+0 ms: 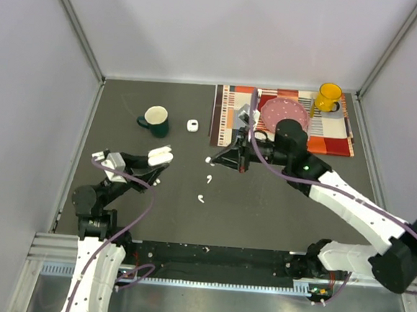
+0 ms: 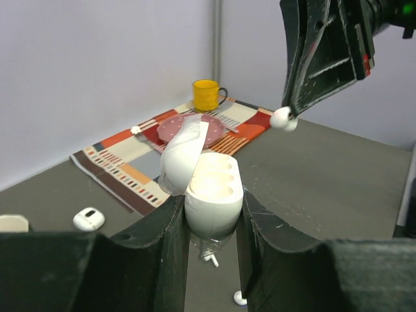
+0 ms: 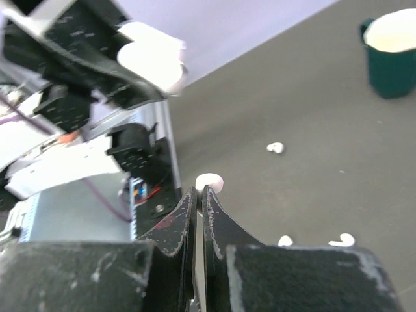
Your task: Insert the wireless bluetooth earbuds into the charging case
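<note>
Left tool point(image 2: 212, 224) clamped on the open charging case point(image 2: 209, 188), held off the table point(image 1: 277, 205) — right tool point(image 3: 198, 197) pinched together on one earbud point(image 3: 209, 182); three loose earbuds point(image 3: 275, 147) lie on the table

The charging case point(image 2: 211, 195) is glossy white plastic; the fingers point(image 2: 156, 253) are matt, scuffed black.

We can read no text, label, brand or number here: none shows on the case point(image 2: 211, 195), on any earbud point(image 2: 283, 118), on either mug point(image 1: 156, 120) or on the mat point(image 1: 225, 125)
</note>
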`<state>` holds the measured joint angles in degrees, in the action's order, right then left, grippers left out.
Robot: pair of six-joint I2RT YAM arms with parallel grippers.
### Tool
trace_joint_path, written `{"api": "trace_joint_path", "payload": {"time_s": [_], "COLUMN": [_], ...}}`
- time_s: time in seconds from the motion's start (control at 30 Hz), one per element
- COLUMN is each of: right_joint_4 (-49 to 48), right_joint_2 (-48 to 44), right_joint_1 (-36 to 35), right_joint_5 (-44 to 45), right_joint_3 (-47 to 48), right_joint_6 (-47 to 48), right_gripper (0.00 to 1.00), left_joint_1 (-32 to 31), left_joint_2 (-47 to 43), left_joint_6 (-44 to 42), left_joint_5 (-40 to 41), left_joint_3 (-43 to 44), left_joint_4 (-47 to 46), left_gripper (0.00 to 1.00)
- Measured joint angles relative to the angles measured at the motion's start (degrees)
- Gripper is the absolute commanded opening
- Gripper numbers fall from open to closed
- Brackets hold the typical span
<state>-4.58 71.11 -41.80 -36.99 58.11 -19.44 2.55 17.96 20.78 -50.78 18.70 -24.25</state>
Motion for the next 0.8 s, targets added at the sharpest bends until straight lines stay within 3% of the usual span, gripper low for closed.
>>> {"api": "trace_joint_path", "payload": {"time_s": [0.43, 0.6, 0.8], "right_joint_4": [13.20, 15.04, 16.59], "right_joint_2": [-14.40, -14.88, -14.25], "right_joint_1": [0.35, -0.13, -5.27], "right_joint_5": [-16.11, -17.64, -15.41], "right_joint_3": [0.83, 2.89, 5.46], "right_joint_6": [5.40, 7.63, 12.72], "right_gripper": [0.00, 0.00, 0.00], "left_joint_1": [-1.22, -3.13, -9.86], "left_joint_2": [7.50, 9.40, 11.85], "left_joint_6": [13.77, 16.63, 17.05], "left_joint_5": [-13.75, -15.15, -16.68], "left_joint_3": [-2.32, -2.32, -2.29], "left_joint_4": [-26.77, -31.93, -33.57], "left_gripper": [0.00, 0.00, 0.00]}}
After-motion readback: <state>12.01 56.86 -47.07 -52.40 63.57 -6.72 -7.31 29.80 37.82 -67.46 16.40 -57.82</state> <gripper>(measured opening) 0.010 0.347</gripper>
